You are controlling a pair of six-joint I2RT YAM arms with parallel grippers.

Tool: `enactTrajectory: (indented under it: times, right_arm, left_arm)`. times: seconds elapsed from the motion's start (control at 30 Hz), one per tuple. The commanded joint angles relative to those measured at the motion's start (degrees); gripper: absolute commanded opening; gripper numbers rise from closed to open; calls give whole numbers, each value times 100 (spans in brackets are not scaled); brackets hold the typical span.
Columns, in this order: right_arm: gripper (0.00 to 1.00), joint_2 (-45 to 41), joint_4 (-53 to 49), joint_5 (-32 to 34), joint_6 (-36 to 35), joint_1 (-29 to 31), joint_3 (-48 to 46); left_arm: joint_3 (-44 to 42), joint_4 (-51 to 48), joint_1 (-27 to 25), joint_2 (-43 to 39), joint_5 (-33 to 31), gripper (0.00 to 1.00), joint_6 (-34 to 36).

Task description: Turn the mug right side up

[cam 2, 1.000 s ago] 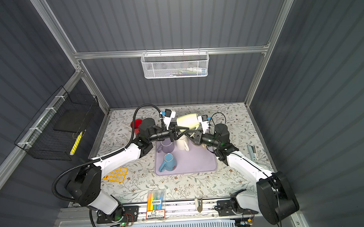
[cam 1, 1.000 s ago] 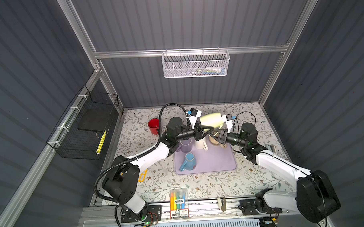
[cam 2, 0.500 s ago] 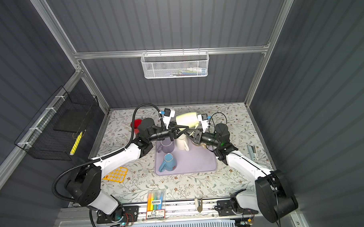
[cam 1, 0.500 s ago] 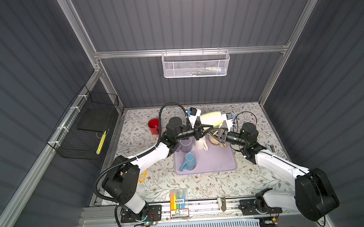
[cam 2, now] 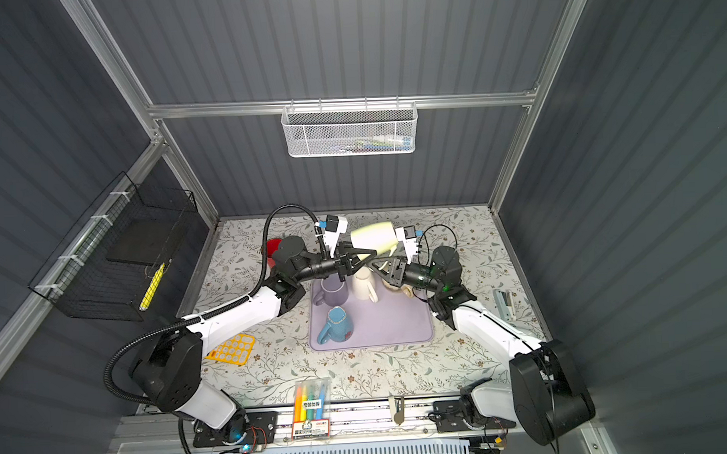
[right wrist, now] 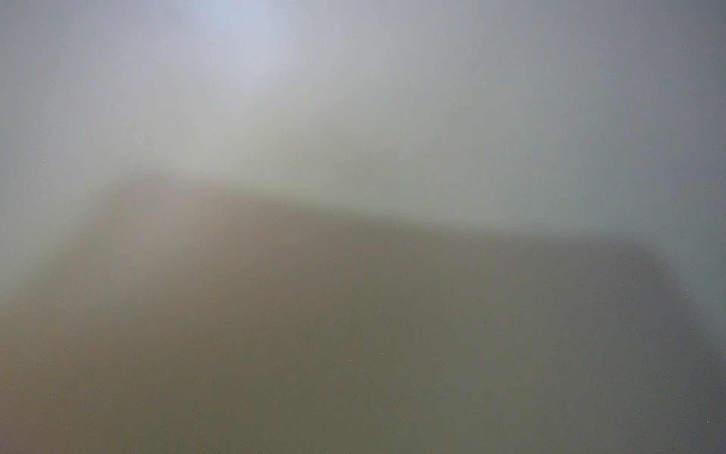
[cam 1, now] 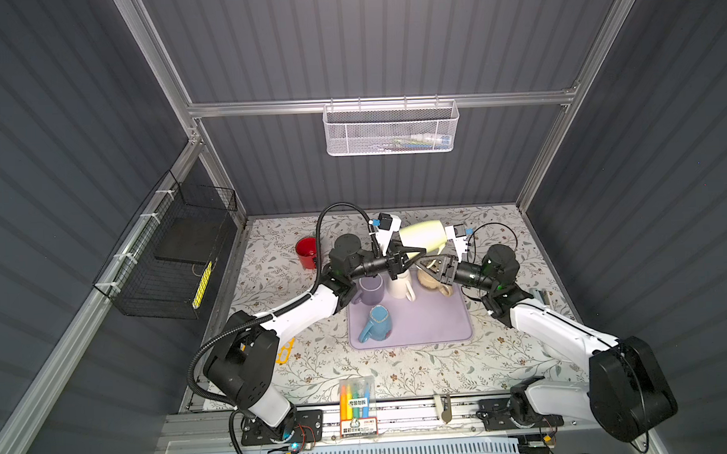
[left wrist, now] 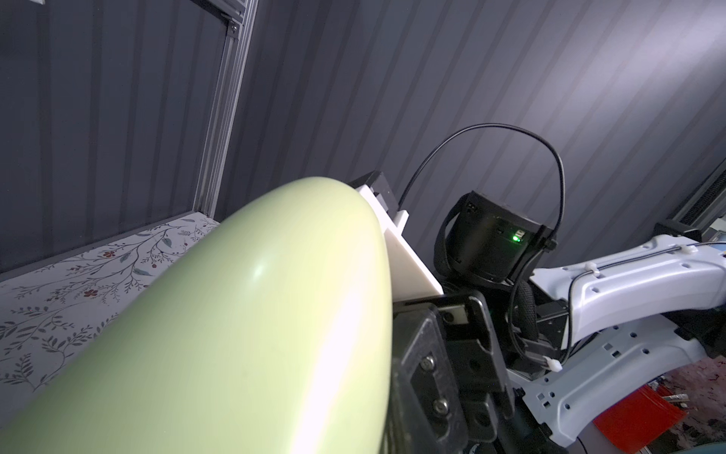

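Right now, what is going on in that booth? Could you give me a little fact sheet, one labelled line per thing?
setting: two robot arms meeting over a floral table
in the air: pale green mug, lying sideways between the two grippers
right gripper: shut, apparently carrying the mug
left gripper: at the mug, grip unclear
purple mat: holds a purple mug, white mug, beige mug and blue mug
off the mat: red cup
right wrist view: all blur

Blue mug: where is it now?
In both top views the blue mug sits on the purple mat, front left, just in front of the lilac mug.
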Motion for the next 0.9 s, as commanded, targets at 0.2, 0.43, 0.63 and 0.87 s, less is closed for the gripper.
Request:
enactTrajectory:
  times: [0.2, 0.43, 0.63, 0.87]
  right_arm:
    - [23, 182, 737, 130, -95, 24, 55]
    - [37, 317, 788, 171, -25, 16, 35]
    - [40, 359, 826, 173, 6, -14, 5]
    - [44, 357, 891, 162, 65, -79, -89]
  left_arm:
    - [-61, 195, -37, 47, -323, 0, -162]
    - [-121, 213, -37, 23, -427, 0, -145]
    - [-150, 61, -28, -47, -542, 0, -47]
    - [-95, -423, 20, -216, -725, 0, 250]
